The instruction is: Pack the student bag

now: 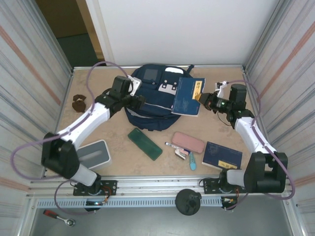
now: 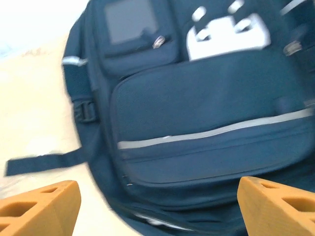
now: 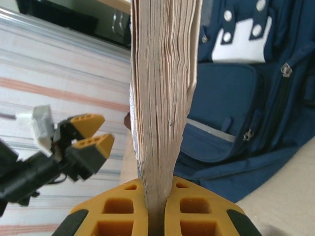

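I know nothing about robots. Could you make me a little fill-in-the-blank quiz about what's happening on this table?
1. The right hand is shut on a thick ___.
2. The left hand stands ___ beside the navy backpack.
3. The soft pouch lying on the table is ___.
Missing words: book; open; pink.

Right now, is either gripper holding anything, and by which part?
The right gripper is shut on the dark-blue book, pinching it by its page edge. The left gripper is open above the student bag, holding nothing.
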